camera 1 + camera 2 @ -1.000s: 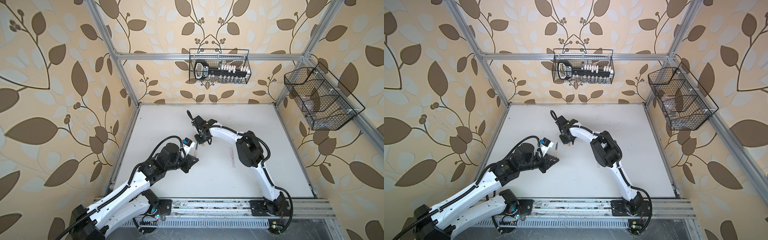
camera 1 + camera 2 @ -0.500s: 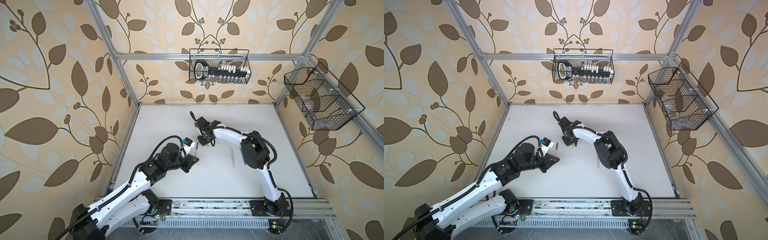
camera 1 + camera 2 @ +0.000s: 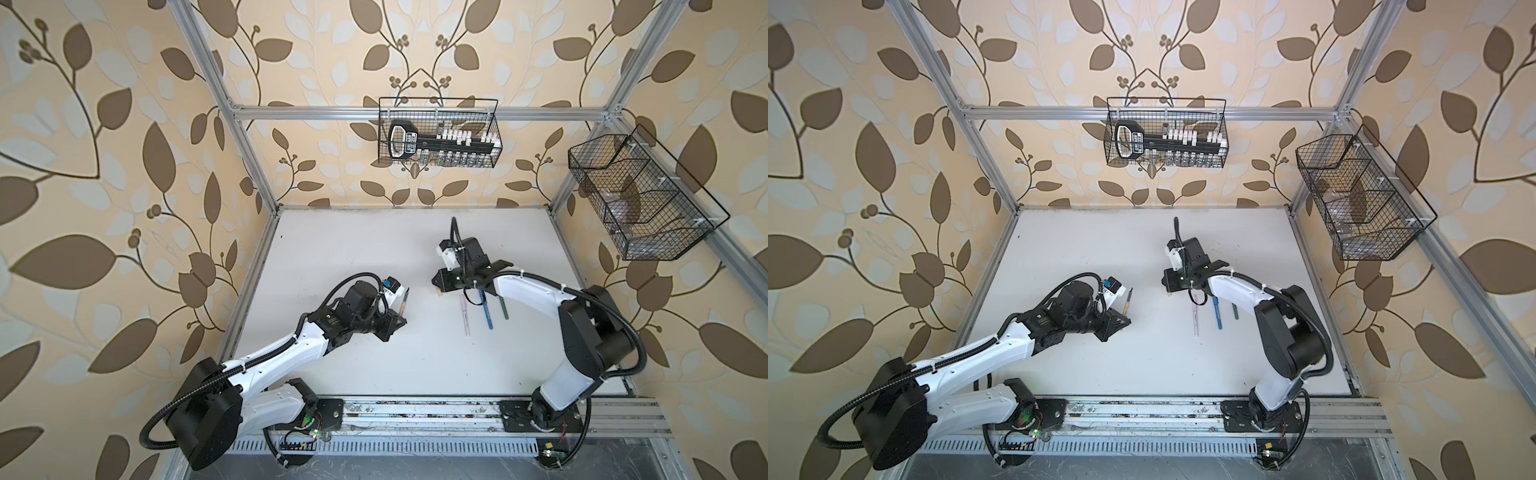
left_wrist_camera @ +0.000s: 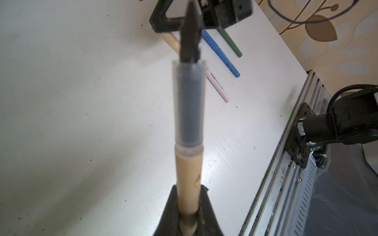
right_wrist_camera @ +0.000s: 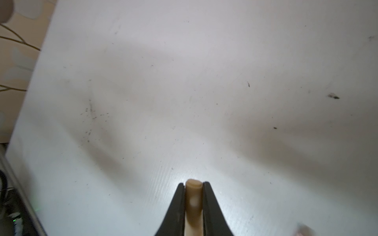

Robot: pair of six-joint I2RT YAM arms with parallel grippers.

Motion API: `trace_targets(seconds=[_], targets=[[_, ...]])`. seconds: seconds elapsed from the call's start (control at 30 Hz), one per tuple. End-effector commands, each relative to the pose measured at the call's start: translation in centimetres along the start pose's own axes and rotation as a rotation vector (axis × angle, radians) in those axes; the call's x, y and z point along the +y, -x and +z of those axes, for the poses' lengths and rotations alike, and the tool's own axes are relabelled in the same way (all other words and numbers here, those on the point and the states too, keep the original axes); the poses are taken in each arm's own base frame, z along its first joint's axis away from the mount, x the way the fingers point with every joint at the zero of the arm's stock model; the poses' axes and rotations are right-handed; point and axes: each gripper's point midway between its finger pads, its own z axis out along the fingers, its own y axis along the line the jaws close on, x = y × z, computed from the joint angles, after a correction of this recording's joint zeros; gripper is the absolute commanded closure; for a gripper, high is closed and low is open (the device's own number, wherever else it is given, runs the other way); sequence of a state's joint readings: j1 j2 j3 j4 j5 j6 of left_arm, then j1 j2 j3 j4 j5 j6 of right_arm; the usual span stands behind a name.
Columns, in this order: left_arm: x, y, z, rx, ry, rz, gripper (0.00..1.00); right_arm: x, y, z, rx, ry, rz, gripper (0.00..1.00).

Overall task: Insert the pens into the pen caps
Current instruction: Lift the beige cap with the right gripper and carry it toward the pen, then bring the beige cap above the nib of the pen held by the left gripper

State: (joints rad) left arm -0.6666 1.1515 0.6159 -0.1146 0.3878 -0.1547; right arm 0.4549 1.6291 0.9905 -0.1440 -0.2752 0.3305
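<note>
White table (image 3: 353, 249), both arms reaching in from the near rail. L arm (image 3: 286, 345) stretched low, wrist abt level. R arm (image 3: 528, 291) bent sharply at the elbow, forearm angled back toward centre. L claw (image 4: 189, 196) pinches the tan pen (image 4: 189, 163) by its barrel, dark tip aimed toward the R claw (image 5: 194, 187), which pinches the tan cap (image 5: 194, 201) well above the table. Pink pen (image 3: 465, 311), blue pen (image 3: 486, 311), green pen (image 3: 503, 305) lie side by side by the R wrist.

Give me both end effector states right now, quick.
Left end effector: closed, holding the tan pen.
Right end effector: closed, holding the tan cap.
</note>
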Motion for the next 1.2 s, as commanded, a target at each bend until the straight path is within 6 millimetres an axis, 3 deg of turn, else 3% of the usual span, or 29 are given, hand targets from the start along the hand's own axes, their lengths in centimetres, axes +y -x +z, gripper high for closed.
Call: trace_targets(seconds=[0.0,0.23,0.6,0.9,1.17], targets=[[-2.5,3.7,-0.4,-0.078,-0.101,0.103,1.0,2.4,2.5,-2.4,-0.196,0.153,0.043,0.83],[-3.5,4.3,0.0,-0.077,-0.152,0.118,1.0,3.7,3.0,-6.9,-0.425,0.288,0.145,0.84],[-6.2,5.5,-0.4,-0.109,-0.269,0.142,1.0,5.3,4.3,-10.6,-0.581,0.428,0.214,0.84],[-6.7,5.3,0.2,-0.137,-0.321,0.121,1.0,7.4,4.5,-13.1,-0.639,0.486,0.202,0.84],[-7.7,5.3,-0.4,-0.154,-0.335,0.147,1.0,8.6,5.1,-14.8,-0.69,0.51,0.189,0.84]])
